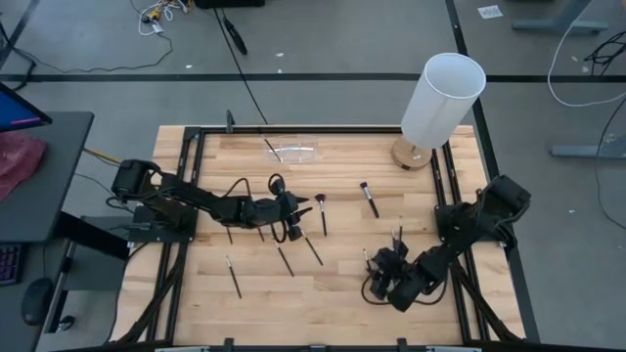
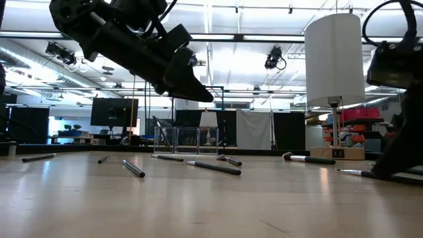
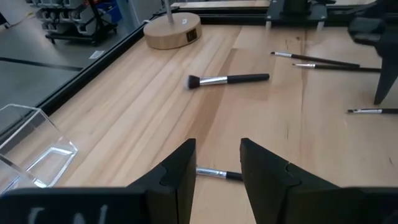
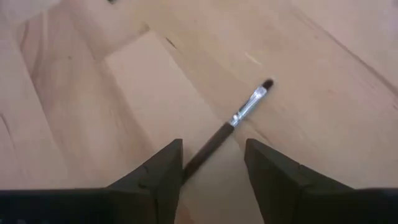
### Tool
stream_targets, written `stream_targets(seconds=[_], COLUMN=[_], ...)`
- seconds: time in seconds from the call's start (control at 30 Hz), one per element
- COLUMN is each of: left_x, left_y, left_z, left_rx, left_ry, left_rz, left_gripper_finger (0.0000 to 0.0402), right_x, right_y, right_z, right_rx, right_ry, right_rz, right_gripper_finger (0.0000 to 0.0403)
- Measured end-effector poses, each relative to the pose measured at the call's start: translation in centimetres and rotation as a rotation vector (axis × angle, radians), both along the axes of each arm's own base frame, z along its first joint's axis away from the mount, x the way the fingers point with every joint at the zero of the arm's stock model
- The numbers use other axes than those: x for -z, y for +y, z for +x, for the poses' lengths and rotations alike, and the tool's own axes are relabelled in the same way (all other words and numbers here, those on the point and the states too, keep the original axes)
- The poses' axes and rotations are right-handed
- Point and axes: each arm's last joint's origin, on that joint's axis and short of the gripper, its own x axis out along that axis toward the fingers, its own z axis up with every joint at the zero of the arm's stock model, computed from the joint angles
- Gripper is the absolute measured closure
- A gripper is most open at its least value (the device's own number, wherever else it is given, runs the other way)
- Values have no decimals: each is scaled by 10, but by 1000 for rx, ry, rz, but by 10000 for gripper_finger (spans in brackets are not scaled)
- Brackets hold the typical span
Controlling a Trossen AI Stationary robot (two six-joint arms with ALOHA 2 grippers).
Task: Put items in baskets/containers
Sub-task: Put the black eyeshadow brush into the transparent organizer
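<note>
Left gripper (image 3: 217,171): I have it hovering over the middle of the surface, fingers apart with nothing between them; a silver-ferruled brush (image 3: 219,174) lies on the wood under the gap.
Right gripper (image 4: 212,163): low over the near right part of the surface, fingers apart; a slim brush (image 4: 239,118) with a dark handle and small dark tip lies on the wood, its handle end running into the gap. I cannot tell whether the fingers touch it.
Organiser box (image 1: 295,153): clear, low, at the far edge of the surface, left of centre; from above I see one thin brush (image 1: 273,149) lying at it.
Thick brush (image 1: 369,198): flat on the surface between the left gripper and the lamp base, bristles toward the far edge.
Other brushes: scattered flat on the wood, one (image 1: 234,276) near left, two (image 1: 313,249) just nearer than the left gripper, a couple (image 1: 399,232) beside the right arm.
White cylinder (image 1: 441,98): upright on a round wooden base (image 1: 411,154) at the far right corner.
Surface (image 1: 323,293): light wood planks, dark frame around it.
</note>
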Motion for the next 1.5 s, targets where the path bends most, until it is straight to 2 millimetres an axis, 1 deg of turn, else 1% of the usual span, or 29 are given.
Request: stream_targets(seconds=[0.2, 0.4, 0.53, 0.73, 0.93, 1.03, 1.13, 1.27, 1.4, 1.5], left_x=[-1, -2, -3, -3, -3, -3, -3, -3, -3, -3], left_y=[0, 0, -1, -2, -5, -7, -6, -7, -8, -11], left_z=[0, 1, 1, 1, 1, 1, 1, 1, 1, 1], left_rx=[-6, -6, 0, 7, 16, 21, 21, 23, 78, 126], left_ry=[-14, -32, -39, -40, -40, -39, -40, -40, -36, -33], left_rz=[-19, -21, -25, -25, -27, -26, -26, -27, -49, -63], left_gripper_finger=[274, 274, 274, 274, 274, 274, 274, 274, 274, 274], right_x=[13, 28, 33, 35, 42, 44, 44, 43, 41, 34], right_y=[5, 8, 10, 11, 6, 4, 4, 2, 0, -1], right_z=[-1, -2, -6, -13, -24, -27, -27, -22, -18, -15], right_rx=[-15, -13, -4, -8, 15, 9, -24, -36, -34, -23], right_ry=[-42, -75, -96, -91, -157, -179, -163, -156, -168, -179], right_rz=[-98, -184, -210, -217, -210, -211, -244, -263, -232, -188], right_gripper_finger=[226, 252, 273, 316, 371, 391, 394, 395, 395, 398])
